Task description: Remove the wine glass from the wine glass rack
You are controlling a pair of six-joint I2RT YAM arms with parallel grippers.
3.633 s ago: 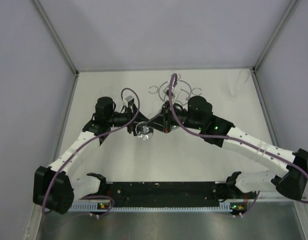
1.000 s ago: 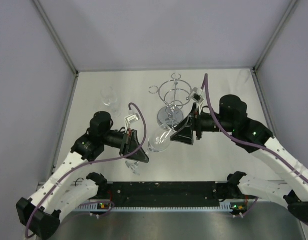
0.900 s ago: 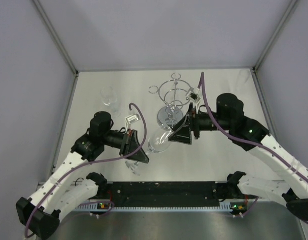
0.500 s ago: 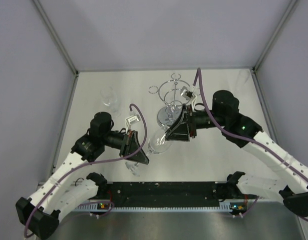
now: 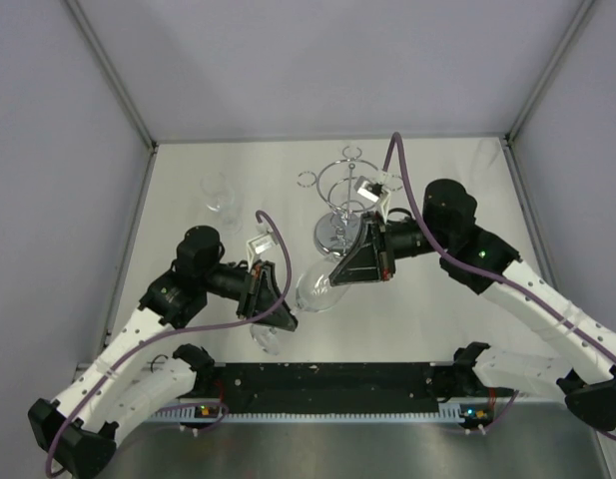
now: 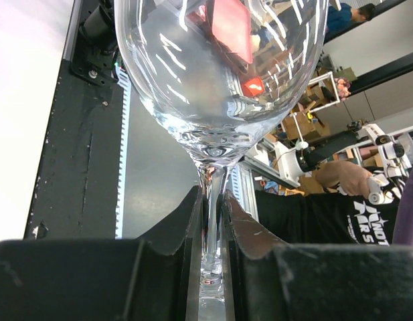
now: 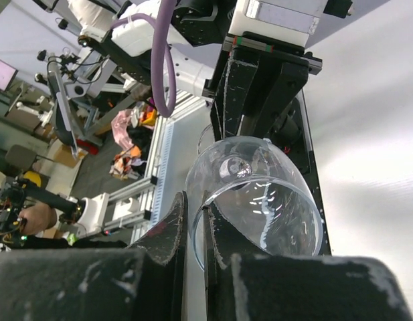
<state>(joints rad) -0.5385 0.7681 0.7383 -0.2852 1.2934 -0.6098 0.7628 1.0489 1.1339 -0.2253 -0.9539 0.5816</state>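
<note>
The wine glass rack (image 5: 343, 203) stands at the back middle of the bench (image 5: 447, 200), with a second wine glass (image 5: 220, 195) upright to its left. Before the rack, a wine glass (image 5: 315, 289) hangs tilted between the tools. The left tool (image 6: 209, 210) straddles its stem, and the right tool (image 7: 195, 208) straddles its rim on the side nearer the rack.

Pale lilac walls (image 5: 288, 60) on three sides; white tabletop (image 5: 437, 329); black rail (image 5: 327, 377) along near edge; stacked boxes (image 6: 303, 120) beyond.

The left wrist view's top edge crops the wine glass (image 6: 219, 80) bowl; the right gripper (image 5: 339, 274) covers part of the wine glass rack (image 5: 329, 234) base.
</note>
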